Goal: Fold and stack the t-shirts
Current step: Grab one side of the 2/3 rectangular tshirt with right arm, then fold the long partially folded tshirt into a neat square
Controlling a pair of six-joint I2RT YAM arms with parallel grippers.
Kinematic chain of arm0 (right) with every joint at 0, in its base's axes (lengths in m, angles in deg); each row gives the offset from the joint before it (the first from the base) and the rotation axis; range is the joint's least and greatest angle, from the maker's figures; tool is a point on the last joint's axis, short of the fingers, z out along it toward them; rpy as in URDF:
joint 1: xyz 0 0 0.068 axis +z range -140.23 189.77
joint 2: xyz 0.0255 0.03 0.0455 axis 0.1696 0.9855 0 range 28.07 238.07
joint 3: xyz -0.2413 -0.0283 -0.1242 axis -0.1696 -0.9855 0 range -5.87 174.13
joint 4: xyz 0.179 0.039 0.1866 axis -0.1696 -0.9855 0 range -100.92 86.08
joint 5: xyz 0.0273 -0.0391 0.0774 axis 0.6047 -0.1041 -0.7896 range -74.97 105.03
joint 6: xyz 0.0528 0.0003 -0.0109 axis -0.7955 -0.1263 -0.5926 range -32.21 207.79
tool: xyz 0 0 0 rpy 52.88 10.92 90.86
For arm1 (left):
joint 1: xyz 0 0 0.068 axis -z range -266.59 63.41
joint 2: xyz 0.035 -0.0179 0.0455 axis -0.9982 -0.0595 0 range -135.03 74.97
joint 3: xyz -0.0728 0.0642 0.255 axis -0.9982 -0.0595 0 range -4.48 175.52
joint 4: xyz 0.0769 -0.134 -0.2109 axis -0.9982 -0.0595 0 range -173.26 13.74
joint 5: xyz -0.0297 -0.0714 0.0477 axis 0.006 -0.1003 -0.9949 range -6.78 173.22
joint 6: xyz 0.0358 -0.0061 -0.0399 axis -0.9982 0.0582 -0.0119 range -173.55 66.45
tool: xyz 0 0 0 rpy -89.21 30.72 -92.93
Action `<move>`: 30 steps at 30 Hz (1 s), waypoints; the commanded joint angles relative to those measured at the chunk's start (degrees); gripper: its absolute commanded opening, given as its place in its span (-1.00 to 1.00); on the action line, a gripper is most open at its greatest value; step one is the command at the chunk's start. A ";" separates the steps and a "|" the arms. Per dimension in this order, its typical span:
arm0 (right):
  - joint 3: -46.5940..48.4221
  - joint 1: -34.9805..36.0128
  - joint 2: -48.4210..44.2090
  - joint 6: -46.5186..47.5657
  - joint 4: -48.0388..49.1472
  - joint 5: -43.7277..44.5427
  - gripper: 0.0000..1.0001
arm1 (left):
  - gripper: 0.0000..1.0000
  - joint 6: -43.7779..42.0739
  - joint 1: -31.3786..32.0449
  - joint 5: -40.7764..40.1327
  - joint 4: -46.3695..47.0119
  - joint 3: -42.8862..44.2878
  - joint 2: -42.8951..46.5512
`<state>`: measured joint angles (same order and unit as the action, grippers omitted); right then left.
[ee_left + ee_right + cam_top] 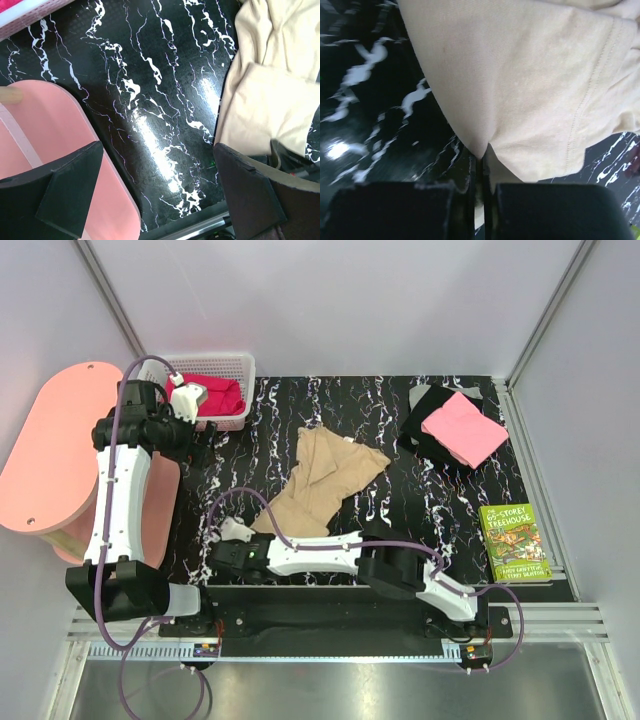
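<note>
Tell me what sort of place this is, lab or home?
Most likely a lab test cell, not a home: plain grey panel walls on metal framing, a black marbled table with the left arm and right arm bolted at its near edge, and a staged basket.

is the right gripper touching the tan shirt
Touching. The right wrist view shows the right gripper closed on the tan shirt, with the cloth edge pinched between its jaws.
</note>
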<state>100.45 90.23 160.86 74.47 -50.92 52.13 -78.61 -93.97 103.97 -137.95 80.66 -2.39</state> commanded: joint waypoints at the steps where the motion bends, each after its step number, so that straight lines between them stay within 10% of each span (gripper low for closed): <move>1: 8.62 3.37 -3.77 -2.93 -4.85 -7.38 -1.00 | 0.98 -0.25 -0.01 0.78 0.61 3.01 1.16; 17: 13.65 6.02 -11.59 -6.46 -6.96 -15.31 -1.00 | 0.98 -0.43 0.08 0.87 0.34 4.07 0.99; 30: -3.22 -15.15 -25.83 -1.01 4.90 -26.19 -1.00 | 0.98 -1.13 0.35 0.08 0.08 3.98 0.72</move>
<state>99.89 80.07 140.31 70.45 -52.14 30.21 -79.07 -93.83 103.95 -138.32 82.30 -2.39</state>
